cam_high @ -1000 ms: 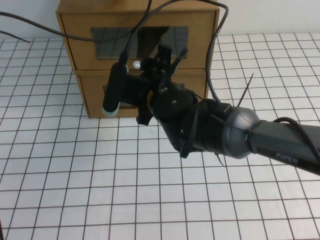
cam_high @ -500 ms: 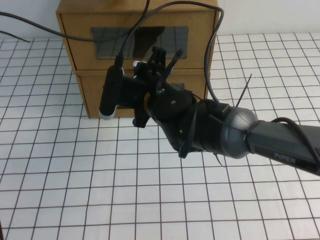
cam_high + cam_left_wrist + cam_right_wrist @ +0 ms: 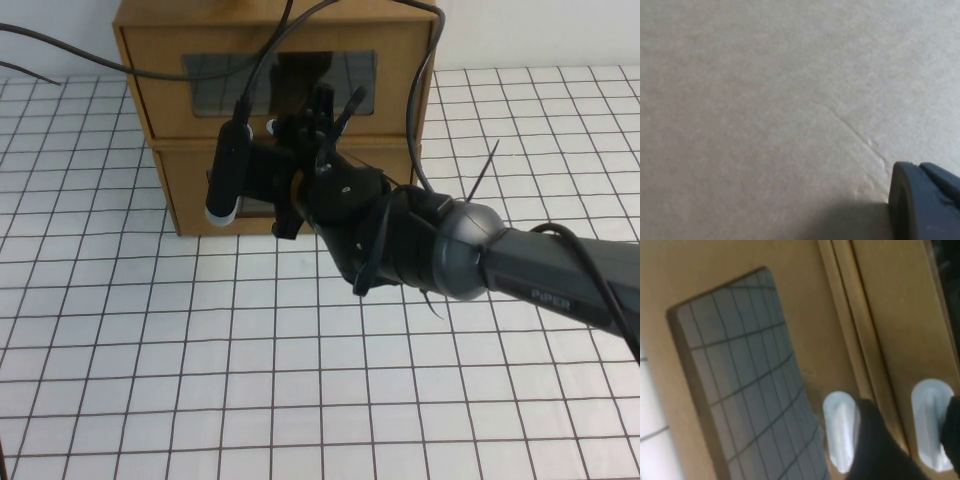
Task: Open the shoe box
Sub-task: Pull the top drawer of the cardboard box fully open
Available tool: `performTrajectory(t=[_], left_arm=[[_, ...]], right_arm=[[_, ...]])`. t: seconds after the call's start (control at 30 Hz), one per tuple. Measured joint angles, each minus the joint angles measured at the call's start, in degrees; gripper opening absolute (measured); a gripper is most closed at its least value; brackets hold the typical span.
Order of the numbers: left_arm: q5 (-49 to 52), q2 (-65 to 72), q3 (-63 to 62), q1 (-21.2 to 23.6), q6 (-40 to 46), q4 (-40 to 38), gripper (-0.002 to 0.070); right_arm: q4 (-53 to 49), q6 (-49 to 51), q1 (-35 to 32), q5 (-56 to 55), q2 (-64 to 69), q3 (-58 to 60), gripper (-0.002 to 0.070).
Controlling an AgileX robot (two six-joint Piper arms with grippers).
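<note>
Brown, two-tiered, the shoe box [image 3: 150, 100] stands at the far edge of the gridded tabletop [image 3: 200, 380]. At its front the right gripper [image 3: 338, 105] has its fingers spread either side of a white handle [image 3: 930, 425]. The left gripper [image 3: 925, 200], state untellable, faces a plain beige surface [image 3: 765, 100].

A beige surface [image 3: 765, 100] up close.
A faint crease [image 3: 850, 132] crosses it; part of the dark left gripper [image 3: 922, 200] shows.

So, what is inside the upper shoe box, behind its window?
Nothing inside shows. The window of the upper shoe box is dark and reflective, and partly covered by the right gripper at its front. The left gripper faces a plain beige surface.
</note>
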Motion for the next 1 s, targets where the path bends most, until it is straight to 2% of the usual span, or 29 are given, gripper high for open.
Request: performTrajectory(t=[0.2, 0.47, 1.0], left_arm=[[0.0, 0.0, 0.0, 0.0, 0.14, 0.0, -0.0004], [0.12, 0.0, 0.0, 0.0, 0.26, 0.0, -0.0004], [0.32, 0.0, 0.0, 0.0, 0.38, 0.0, -0.0004]], right_arm=[[0.0, 0.0, -0.38, -0.11, 0.0, 0.0, 0.0271], [-0.35, 0.0, -0.48, -0.11, 0.0, -0.09, 0.0162], [-0.57, -1.55, -0.48, 1.07, 0.52, -0.49, 0.0151]])
